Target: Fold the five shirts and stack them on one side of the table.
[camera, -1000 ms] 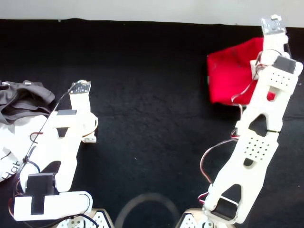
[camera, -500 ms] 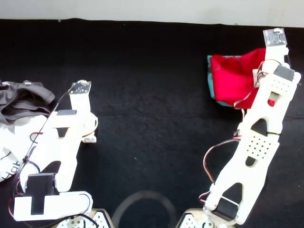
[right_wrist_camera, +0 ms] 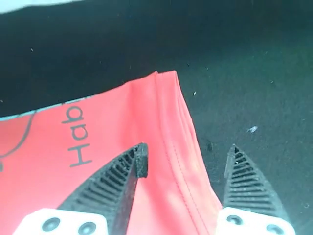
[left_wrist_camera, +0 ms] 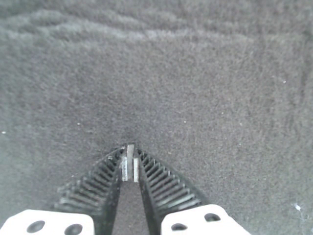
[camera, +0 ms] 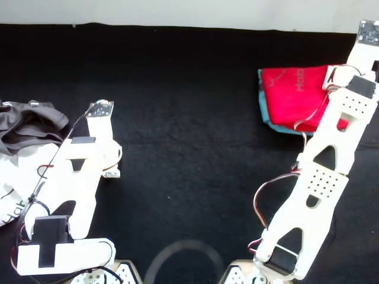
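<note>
A folded red shirt (camera: 293, 94) with dark print lies flat at the table's far right, on top of a teal shirt (camera: 277, 126) whose edge peeks out below it. My right gripper (right_wrist_camera: 187, 159) hovers open over the red shirt's (right_wrist_camera: 98, 147) hemmed corner, one finger above the cloth and one above the black table cover. My left gripper (left_wrist_camera: 128, 152) is shut with nothing in it, low over the bare black cover, left of centre (camera: 100, 110). A crumpled grey shirt (camera: 29, 121) and a white shirt (camera: 13, 168) lie at the left edge.
The black table cover (camera: 189, 118) is bare between the two arms. A white wall strip (camera: 177, 12) runs along the far edge. The right arm (camera: 323, 171) stretches diagonally across the right side.
The red shirt went from a raised bunch to lying flat on the teal shirt. The right arm swung toward the far right corner. The left arm stayed still.
</note>
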`<action>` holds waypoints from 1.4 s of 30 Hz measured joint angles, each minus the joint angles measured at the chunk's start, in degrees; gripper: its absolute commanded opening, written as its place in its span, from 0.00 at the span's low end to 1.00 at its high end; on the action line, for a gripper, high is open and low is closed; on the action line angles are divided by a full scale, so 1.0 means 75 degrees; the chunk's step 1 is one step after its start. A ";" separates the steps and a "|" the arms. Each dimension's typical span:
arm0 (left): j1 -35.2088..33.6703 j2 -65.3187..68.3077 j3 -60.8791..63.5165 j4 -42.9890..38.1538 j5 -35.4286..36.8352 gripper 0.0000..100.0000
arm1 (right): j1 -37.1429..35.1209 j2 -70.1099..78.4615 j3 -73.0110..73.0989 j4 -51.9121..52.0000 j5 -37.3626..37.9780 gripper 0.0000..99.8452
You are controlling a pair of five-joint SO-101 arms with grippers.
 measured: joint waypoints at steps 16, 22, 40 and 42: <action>-0.0082 -0.0152 0.0000 0.0070 0.0000 0.01 | -0.0047 -0.0012 -0.1946 0.2309 0.0000 0.02; -0.1172 -0.1594 -0.0996 0.2133 0.0000 0.03 | -0.0305 -0.0211 -0.1958 0.3634 0.0000 0.10; -0.7092 -0.1407 -0.2274 0.2110 -0.3563 0.23 | -0.1512 -0.4067 0.0774 0.4173 0.0000 0.11; -0.7549 -0.0703 -0.2391 0.1395 -0.4079 0.23 | -0.1829 -0.5075 0.2110 0.4173 0.0000 0.11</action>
